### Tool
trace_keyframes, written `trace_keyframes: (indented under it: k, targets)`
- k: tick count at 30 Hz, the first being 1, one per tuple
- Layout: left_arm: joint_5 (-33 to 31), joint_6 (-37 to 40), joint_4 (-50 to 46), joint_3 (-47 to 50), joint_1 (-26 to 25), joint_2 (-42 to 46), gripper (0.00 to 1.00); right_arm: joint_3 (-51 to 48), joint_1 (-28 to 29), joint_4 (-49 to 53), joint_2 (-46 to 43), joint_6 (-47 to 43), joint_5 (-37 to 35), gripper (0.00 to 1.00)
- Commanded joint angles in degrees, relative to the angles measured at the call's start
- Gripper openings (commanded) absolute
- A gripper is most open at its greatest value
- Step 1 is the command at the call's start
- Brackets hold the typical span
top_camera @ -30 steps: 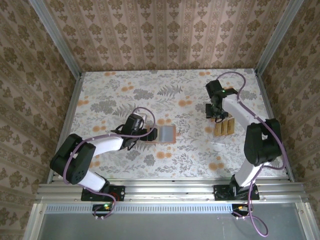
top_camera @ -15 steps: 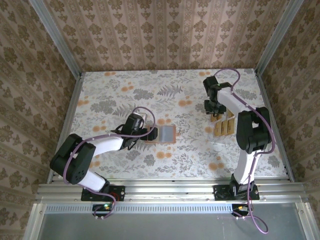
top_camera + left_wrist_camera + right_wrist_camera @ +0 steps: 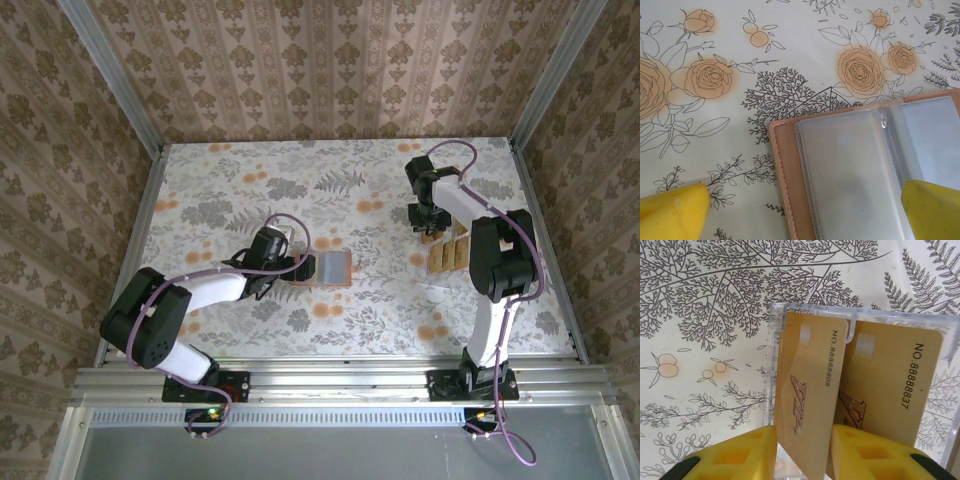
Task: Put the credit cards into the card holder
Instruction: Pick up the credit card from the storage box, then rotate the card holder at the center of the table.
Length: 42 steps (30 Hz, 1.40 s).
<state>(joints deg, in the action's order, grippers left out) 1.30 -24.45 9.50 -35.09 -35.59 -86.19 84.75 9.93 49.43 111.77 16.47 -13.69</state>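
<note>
Soft, even light from overhead leaves only faint shadows on the table (image 3: 250,190). Up close the yellow fingertips (image 3: 735,455) blur at the bottom edge, and the clear sleeves (image 3: 850,170) carry a mild sheen.

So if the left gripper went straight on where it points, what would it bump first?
Probably the open card holder: its clear pockets lie right ahead of the left gripper, between its wide-open fingers. How far off is hard to tell.
</note>
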Motion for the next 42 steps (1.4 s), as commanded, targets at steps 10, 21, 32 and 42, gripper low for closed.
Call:
trace_keyframes:
  k: [10, 21, 32, 42]
  targets:
    - [-0.9, -0.4, -0.3, -1.1, -0.8, 0.0, 0.99, -1.2, -2.2, -1.8, 0.3, 0.9, 6.7, 0.13]
    - [-0.9, -0.3, -0.7, -1.5, -1.0, -0.4, 0.99, 0.1, -4.0, -1.5, -4.2, 1.0, 12.3, 0.00]
    - [-2.1, -1.1, -1.7, -1.9, -2.8, -1.3, 0.99, 0.1, -4.2, -3.8, -13.6, 4.1, 20.5, 0.00]
    - [-4.9, -3.6, -2.0, -1.7, -5.6, -3.7, 0.99, -15.1, -4.1, -20.9, -25.0, 13.4, 38.8, 0.00]
